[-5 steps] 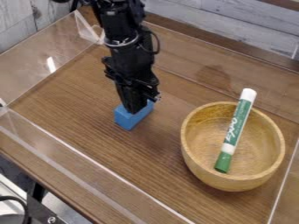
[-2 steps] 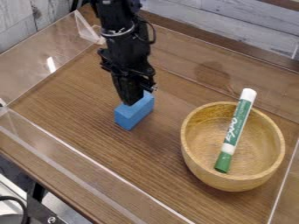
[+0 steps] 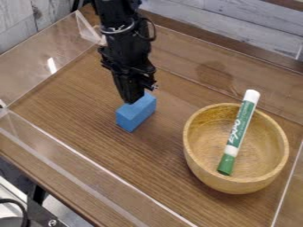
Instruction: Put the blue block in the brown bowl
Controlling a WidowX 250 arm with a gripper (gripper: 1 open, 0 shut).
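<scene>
The blue block lies on the wooden tabletop left of the brown bowl, its long side running diagonally. My gripper points straight down, its dark fingers shut together. The tips sit right at the block's far upper edge, and the block rests on the table rather than hanging from them. The bowl stands at the right front, about a block's length from the block.
A green-and-white marker leans inside the bowl, its white end over the far rim. Clear plastic walls fence the table on the left and front. A pale plank wall runs behind.
The gripper rose slightly and shifted left, uncovering more of the blue block. The block's near corner stayed where it was. Bowl and marker did not move.
</scene>
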